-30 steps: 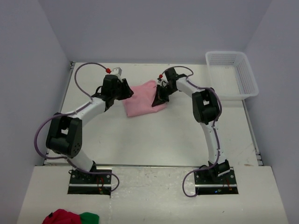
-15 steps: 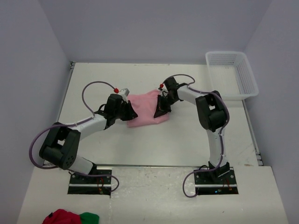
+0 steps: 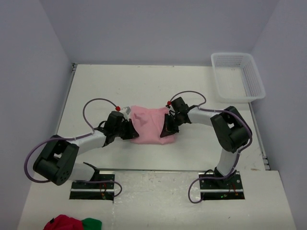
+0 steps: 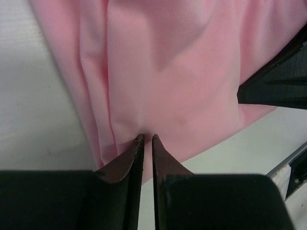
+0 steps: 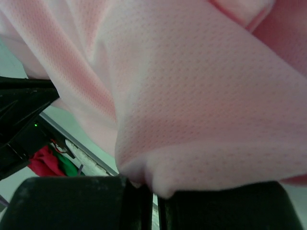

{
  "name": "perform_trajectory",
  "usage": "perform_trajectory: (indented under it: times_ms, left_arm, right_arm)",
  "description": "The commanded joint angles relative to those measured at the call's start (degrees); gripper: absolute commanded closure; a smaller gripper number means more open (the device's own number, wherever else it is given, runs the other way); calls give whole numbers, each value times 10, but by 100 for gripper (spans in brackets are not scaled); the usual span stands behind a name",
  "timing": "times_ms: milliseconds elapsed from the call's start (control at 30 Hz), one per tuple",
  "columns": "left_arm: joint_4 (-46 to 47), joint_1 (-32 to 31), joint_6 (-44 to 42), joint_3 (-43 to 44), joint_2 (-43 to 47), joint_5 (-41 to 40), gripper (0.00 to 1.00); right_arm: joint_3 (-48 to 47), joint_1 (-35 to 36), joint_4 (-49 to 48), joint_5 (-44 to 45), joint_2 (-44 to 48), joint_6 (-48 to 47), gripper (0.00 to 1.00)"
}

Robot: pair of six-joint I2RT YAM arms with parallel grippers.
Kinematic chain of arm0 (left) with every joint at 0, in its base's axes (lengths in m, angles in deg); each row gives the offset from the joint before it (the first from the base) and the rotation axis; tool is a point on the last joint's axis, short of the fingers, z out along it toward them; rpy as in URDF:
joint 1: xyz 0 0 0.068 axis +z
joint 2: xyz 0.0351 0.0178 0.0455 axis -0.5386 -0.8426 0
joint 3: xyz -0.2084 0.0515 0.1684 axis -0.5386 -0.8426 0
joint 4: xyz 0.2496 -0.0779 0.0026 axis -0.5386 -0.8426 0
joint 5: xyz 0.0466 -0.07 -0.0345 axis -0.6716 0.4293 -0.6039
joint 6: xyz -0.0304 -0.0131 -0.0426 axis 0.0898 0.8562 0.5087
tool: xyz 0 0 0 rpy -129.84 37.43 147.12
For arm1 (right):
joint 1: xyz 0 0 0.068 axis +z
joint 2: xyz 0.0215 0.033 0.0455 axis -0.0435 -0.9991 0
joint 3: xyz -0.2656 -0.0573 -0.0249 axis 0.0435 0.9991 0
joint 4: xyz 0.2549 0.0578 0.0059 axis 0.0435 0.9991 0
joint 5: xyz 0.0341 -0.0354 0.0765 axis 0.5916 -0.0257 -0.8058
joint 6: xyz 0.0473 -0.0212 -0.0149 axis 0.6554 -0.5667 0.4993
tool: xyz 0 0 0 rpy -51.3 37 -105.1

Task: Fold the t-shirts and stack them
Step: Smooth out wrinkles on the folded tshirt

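A light pink t-shirt (image 3: 149, 124) lies bunched between my two grippers near the middle of the white table (image 3: 192, 148). My left gripper (image 3: 130, 131) is shut on the shirt's left edge. In the left wrist view its two black fingers pinch a fold of pink cloth (image 4: 158, 72) at their tips (image 4: 146, 140). My right gripper (image 3: 166, 128) is shut on the shirt's right edge. In the right wrist view the pink cloth (image 5: 192, 96) drapes over its fingers and hides their tips. Collar and label are hidden.
A white plastic basket (image 3: 238, 75) stands at the table's back right. A red and green bundle of cloth (image 3: 72, 223) lies at the front left, below the arm bases. Grey walls close in the table on three sides.
Both grippers have pulled the pink shirt toward the near edge of the table, from the far middle to just ahead of centre. Both stay shut on it.
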Motion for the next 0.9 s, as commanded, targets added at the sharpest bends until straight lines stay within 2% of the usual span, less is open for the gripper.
perform_trajectory:
  times_ms: [0,233,500,667,867]
  left_arm:
    - [-14,-9,8,-21,41,-7,88]
    - [-44,-61,47,-83,131,-17,89]
    - [-119,-125,93,-116,252,-50,92]
    - [-156,-138,94,-97,280,-62,94]
    - [-215,-147,71,-10,284,-111,94]
  right_arm:
    - [63,24,-28,78,41,21,100]
    - [172,75,-75,105,111,56,100]
    - [227,123,-76,148,170,80,100]
    - [220,163,-41,183,220,81,100]
    - [178,195,52,259,330,85,99]
